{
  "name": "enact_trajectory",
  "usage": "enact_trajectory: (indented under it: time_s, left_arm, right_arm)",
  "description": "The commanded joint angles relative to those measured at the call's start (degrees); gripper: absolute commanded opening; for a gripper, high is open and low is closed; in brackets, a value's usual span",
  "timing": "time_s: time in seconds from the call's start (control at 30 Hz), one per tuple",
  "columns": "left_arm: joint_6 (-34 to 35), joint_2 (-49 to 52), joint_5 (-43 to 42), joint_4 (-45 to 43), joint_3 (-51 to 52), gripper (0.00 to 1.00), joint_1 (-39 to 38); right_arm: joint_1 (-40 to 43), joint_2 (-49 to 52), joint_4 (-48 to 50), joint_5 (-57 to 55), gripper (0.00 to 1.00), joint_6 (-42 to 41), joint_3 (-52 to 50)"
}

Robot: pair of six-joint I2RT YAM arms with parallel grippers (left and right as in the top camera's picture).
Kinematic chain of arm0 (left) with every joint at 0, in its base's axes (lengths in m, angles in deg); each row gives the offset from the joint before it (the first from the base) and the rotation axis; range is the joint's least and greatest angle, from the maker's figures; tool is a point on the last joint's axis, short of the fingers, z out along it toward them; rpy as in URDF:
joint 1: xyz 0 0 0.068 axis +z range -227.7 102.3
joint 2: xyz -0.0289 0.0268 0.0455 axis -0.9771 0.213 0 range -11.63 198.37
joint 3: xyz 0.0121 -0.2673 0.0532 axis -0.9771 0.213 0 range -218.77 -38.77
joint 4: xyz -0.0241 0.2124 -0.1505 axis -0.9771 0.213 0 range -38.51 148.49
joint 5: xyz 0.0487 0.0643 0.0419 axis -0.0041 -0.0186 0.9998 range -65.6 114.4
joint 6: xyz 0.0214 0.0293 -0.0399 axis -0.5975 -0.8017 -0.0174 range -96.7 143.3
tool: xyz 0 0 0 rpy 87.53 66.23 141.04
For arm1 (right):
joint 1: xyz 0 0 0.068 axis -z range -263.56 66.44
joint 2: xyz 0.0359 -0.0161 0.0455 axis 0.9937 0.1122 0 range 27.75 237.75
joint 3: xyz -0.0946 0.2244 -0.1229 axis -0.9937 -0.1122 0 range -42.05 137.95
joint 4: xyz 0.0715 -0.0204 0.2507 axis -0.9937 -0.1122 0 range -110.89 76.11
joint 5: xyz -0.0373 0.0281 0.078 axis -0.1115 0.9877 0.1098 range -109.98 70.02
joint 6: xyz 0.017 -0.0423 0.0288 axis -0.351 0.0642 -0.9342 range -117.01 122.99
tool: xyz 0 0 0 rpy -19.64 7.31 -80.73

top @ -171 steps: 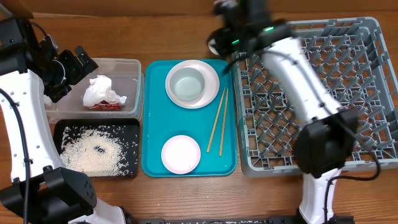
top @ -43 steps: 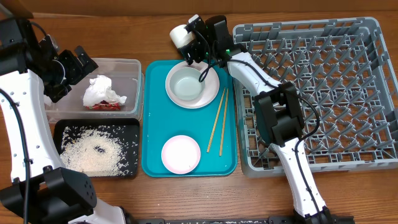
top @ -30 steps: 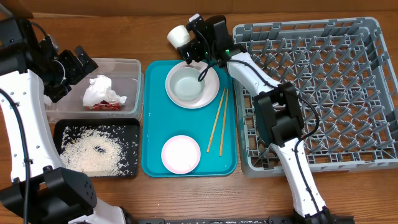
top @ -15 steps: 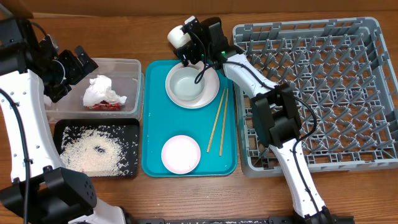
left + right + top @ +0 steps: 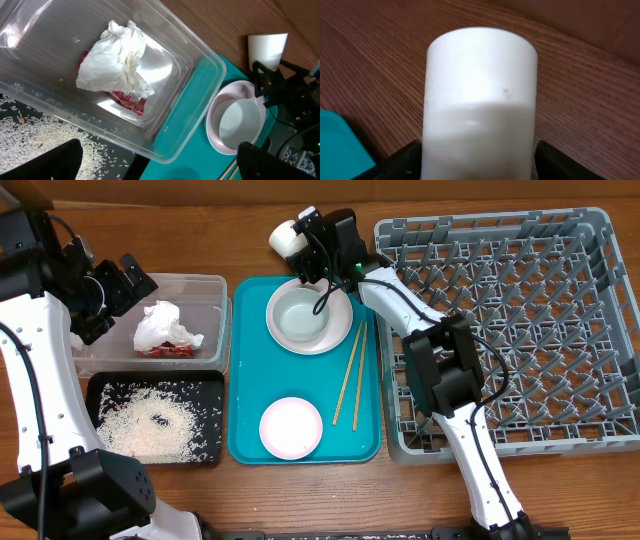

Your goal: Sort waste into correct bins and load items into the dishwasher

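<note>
The white cup (image 5: 287, 237) sits on the bench (image 5: 230, 230) just beyond the far edge of the teal tray (image 5: 245, 380), between the right hand's (image 5: 477, 156) fingers. Whether they clench it I cannot tell. The left hand (image 5: 118, 283) hangs released, spread wide, above the clear tub (image 5: 205, 285).

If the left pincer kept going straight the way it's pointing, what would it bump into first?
The left pincer would most likely hit the crumpled white napkin lying in the clear plastic tub, over the red sauce packet. How far away it is, I can't tell.
</note>
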Motion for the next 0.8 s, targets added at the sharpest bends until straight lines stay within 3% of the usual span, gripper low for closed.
enact_trajectory:
  time_s: [0.0, 0.77]
  left_arm:
    - [0.6, -0.8, 0.3, -0.3, -1.0, 1.0, -0.1]
    - [0.6, -0.8, 0.3, -0.3, -1.0, 1.0, -0.1]
  right_arm:
    - [0.0, 1.4, 0.4, -0.6, 0.68, -0.2, 0.5]
    - [0.2, -0.2, 0.5, -0.6, 0.47, -0.1, 0.6]
